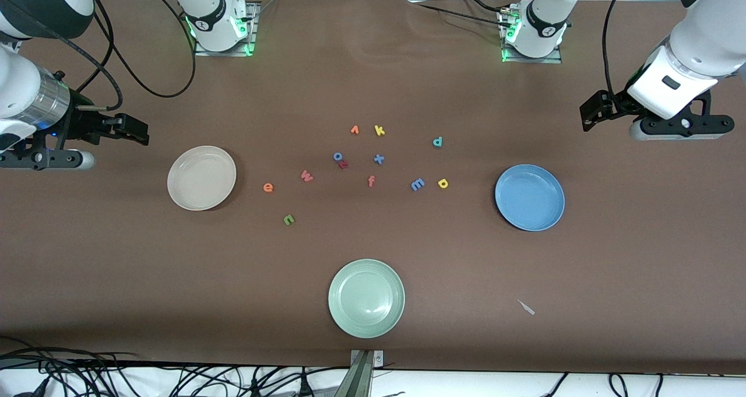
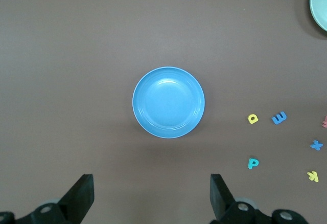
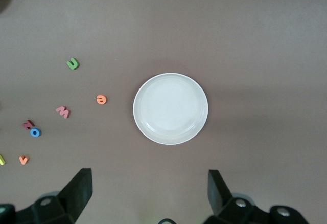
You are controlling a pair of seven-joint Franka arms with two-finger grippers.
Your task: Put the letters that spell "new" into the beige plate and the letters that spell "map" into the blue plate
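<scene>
Nearest the front camera sits the pale green plate (image 1: 366, 298), round and bare, on the brown bench (image 1: 116, 269). Farther up lie the task's foam letters, all flat on the bench and none in a plate. The green n (image 1: 289, 220) is nearest of them, with the orange e (image 1: 268, 188) and the pinkish-red w (image 1: 307, 176) a little farther, all toward the right arm's end, near the beige plate (image 1: 201, 178). That plate is round, shallow and cream-coloured with a raised rim, and nothing lies in it. Toward the left arm's end the blue m (image 1: 417, 184) and the yellow round-bowled letter (image 1: 443, 183) lie side by side, and the teal stemmed letter (image 1: 437, 142) is farther from the camera than both. The blue plate (image 1: 529, 197), medium blue with a raised rim, holds nothing.

Between the two groups are a yellow k (image 1: 379, 130), an orange v-shape (image 1: 354, 130), a blue x (image 1: 379, 159), a salmon f (image 1: 371, 181), and a blue o (image 1: 338, 156) touching what may be a dark red letter, too small to read. A small pale scrap (image 1: 526, 307) lies near the bench's front edge.

Both arms wait. The left pincer (image 2: 152, 198) hangs above the bench beside the blue plate, fingers wide apart and holding nothing. The right pincer (image 3: 148, 196) hangs beside the beige plate, equally spread and bare.
</scene>
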